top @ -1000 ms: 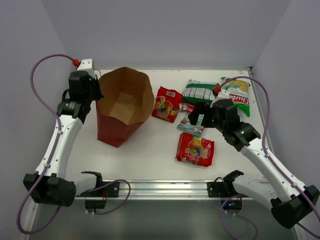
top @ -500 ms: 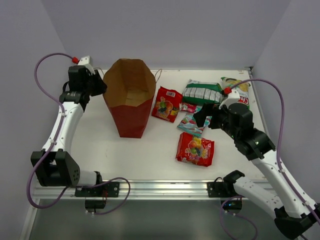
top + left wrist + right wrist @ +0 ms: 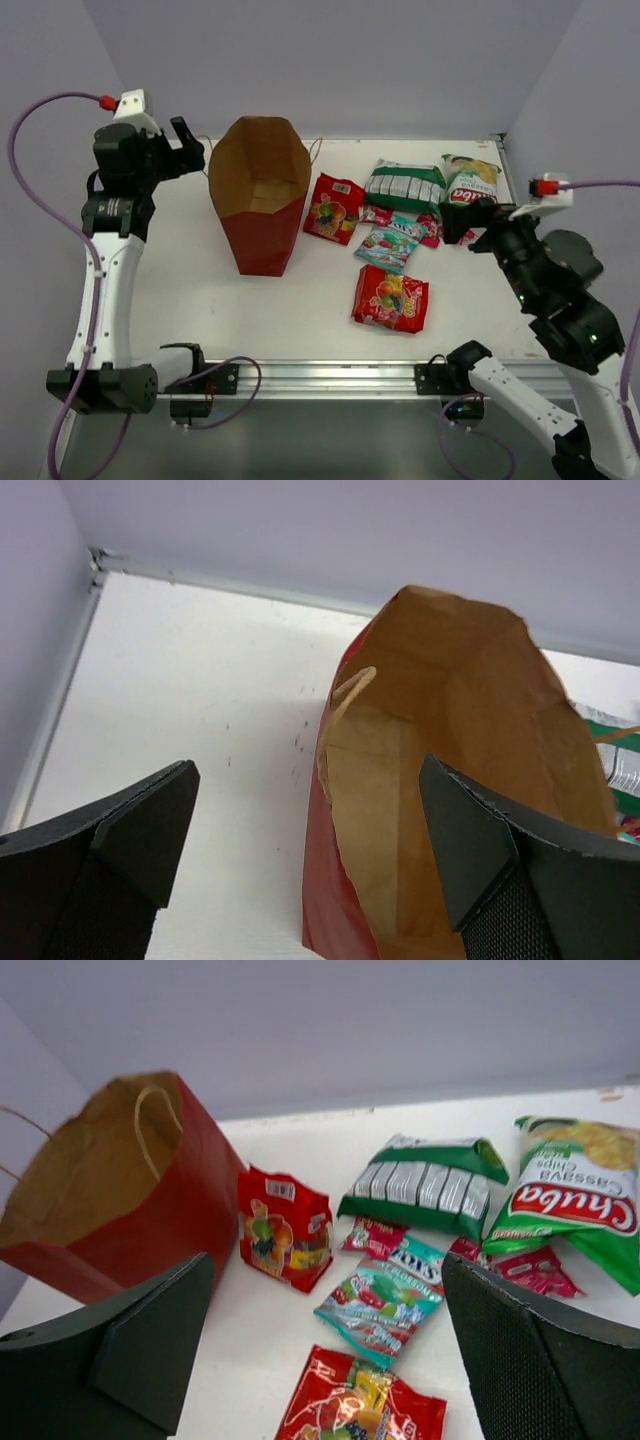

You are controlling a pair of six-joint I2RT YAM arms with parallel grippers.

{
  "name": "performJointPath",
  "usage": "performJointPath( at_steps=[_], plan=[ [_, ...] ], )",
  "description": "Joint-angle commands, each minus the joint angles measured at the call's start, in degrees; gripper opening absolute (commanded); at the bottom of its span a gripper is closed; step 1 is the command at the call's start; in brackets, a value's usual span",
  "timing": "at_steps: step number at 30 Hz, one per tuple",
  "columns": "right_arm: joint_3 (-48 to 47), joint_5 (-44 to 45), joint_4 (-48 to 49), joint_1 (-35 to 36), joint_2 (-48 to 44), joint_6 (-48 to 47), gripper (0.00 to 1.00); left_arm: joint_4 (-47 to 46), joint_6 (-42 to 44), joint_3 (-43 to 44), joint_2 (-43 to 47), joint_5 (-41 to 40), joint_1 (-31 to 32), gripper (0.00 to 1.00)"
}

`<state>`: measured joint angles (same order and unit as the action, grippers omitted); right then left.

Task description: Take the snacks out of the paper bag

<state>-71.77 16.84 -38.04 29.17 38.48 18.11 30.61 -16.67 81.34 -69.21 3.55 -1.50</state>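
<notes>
The paper bag (image 3: 258,240) (image 3: 450,710) (image 3: 190,1210) stands upright at the table's left, mouth open, with only tan paper showing inside. My left gripper (image 3: 186,150) (image 3: 307,780) hangs open above its left rim, touching nothing. To the bag's right lie the snacks: a red candy bag (image 3: 334,208) (image 3: 283,1228), a striped multipack (image 3: 403,185) (image 3: 425,1185), a green chip bag (image 3: 470,180) (image 3: 580,1200), a teal packet (image 3: 388,243) (image 3: 385,1295), a second red candy bag (image 3: 390,298) (image 3: 360,1410) and small red wrappers (image 3: 375,214) (image 3: 530,1268). My right gripper (image 3: 472,218) (image 3: 328,1270) is open and raised to their right.
Pale walls close the table at the back and on both sides, and the left wall's edge (image 3: 60,700) runs close to my left gripper. A metal rail (image 3: 320,375) with the arm bases lines the near edge. The bag's twine handles (image 3: 150,1120) stick up at its rim.
My left gripper opened, let go of the bag's rim and rose to the left. The bag went from tilted to upright. My right arm drew back to the right, away from the packets.
</notes>
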Motion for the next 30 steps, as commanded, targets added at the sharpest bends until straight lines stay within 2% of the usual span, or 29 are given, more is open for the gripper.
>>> performJointPath(
  at_steps=[1, 5, 10, 17, 23, 30],
  plan=[
    [-4.0, 6.6, 0.5, -0.2, -4.5, -3.8, 0.99, 3.2, 3.0, 3.4, 7.7, -2.3, -0.4, 1.00],
    [-4.0, 8.0, 1.7, -0.2, -10.6, -8.2, 0.99, 3.8, 4.4, 1.7, 18.0, -5.1, -0.3, 1.00],
    [-3.3, 9.0, 1.5, -0.2, -16.1, -12.4, 0.99, 6.9, 6.6, 2.2, 24.6, -7.9, 3.2, 1.00],
    [-0.7, 10.8, 3.7, -0.2, -23.4, -16.5, 0.99, 9.6, 7.4, 1.1, 34.4, -18.5, 8.2, 1.00],
    [-0.4, 11.5, 3.9, -0.2, -25.7, -17.2, 0.99, 9.0, 9.7, 0.4, 37.3, -23.8, 10.7, 1.00],
    [0.3, 12.1, 4.4, -0.2, -26.0, -16.7, 0.99, 7.4, 8.6, -2.8, 36.9, -20.6, 10.9, 1.00]
  ],
)
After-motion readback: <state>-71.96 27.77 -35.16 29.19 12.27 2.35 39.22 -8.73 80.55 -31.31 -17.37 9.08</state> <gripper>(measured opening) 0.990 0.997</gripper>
